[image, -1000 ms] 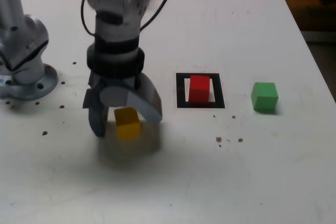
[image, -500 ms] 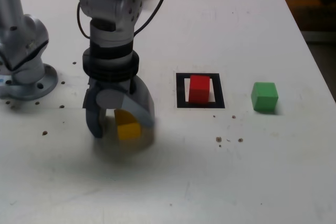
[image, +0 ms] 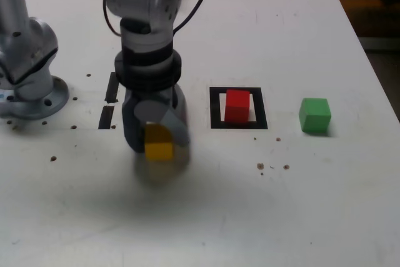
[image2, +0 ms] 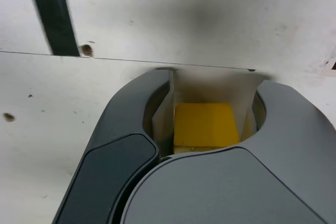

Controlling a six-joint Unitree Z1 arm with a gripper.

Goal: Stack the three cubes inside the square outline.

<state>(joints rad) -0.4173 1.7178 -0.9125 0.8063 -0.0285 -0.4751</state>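
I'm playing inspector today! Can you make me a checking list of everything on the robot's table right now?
Surface: white table, with small dark specks near the exterior view's middle and left.
Job's things: red cube sits inside the square outline; green cube stands alone at the exterior view's right of it; yellow cube is between the jaws.
Clutter: two short black tape bars beside the arm.
Grippers: gripper shut on the yellow cube, also seen in the wrist view.
Cables: black cable looping off the arm.
Surroundings: grey robot base at the exterior view's left; dark floor beyond the table's right edge.
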